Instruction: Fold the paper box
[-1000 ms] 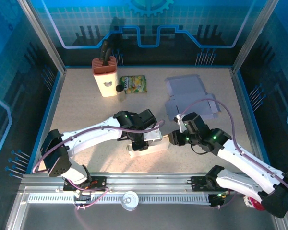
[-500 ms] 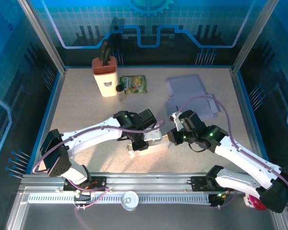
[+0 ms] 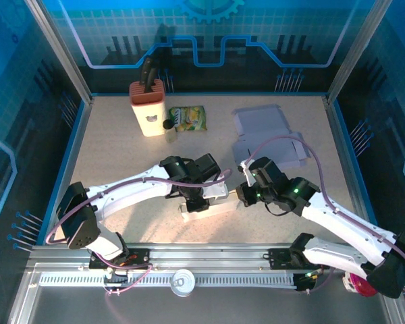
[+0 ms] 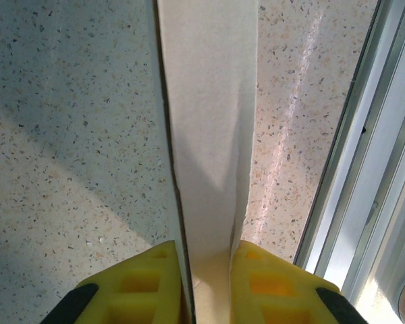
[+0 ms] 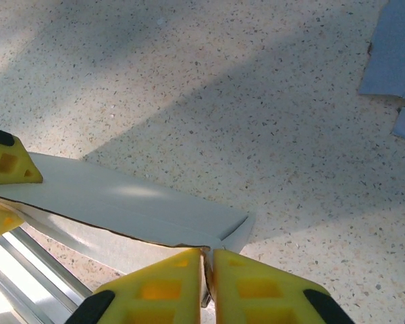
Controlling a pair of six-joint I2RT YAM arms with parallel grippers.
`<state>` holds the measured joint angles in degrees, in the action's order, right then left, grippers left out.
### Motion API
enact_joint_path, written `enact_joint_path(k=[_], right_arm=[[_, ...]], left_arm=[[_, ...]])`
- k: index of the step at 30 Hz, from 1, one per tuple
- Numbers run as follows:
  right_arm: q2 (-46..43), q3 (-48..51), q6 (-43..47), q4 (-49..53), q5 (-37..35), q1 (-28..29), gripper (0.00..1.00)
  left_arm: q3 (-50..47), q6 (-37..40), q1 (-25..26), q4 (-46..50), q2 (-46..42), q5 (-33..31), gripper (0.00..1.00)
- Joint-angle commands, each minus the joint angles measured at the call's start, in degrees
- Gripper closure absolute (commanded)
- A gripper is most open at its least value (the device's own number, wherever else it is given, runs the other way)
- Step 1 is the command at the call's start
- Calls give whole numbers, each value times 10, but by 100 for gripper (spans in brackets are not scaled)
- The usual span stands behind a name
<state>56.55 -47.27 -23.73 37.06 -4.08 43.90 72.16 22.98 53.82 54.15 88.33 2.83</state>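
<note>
The paper box (image 3: 209,208) is a white, partly folded piece lying near the table's front edge, between the two grippers. My left gripper (image 3: 200,197) is shut on its upright wall; in the left wrist view the white panel (image 4: 209,135) runs straight up from between the yellow fingers (image 4: 277,277), with the gripper (image 4: 209,255) clamped on it. My right gripper (image 3: 238,194) is at the box's right end. In the right wrist view it (image 5: 208,258) is nearly shut around the thin corner flap of the box (image 5: 121,202).
Flat grey box blanks (image 3: 266,135) lie at the back right. A cream holder with a red top (image 3: 148,108), a small bottle (image 3: 167,127) and a green snack bag (image 3: 187,118) stand at the back left. A metal rail (image 3: 189,260) runs along the near edge.
My right gripper has shifted slightly left and nearly closed its jaws around the box's right end flap. The left gripper has kept its hold and place.
</note>
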Motion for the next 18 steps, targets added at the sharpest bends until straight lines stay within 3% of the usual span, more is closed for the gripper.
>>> enact_joint_path(k=[1, 11, 18], right_arm=[[9, -18, 0, 17, -22, 10, 89], [1, -7, -8, 17, -46, 17, 86], [7, -10, -10, 16, -53, 21, 91]], left_arm=[[-4, 11, -3, -3, 3, 4, 85], [-2, 11, -3, -2, 4, 4, 86], [-2, 10, -3, -1, 5, 4, 86]])
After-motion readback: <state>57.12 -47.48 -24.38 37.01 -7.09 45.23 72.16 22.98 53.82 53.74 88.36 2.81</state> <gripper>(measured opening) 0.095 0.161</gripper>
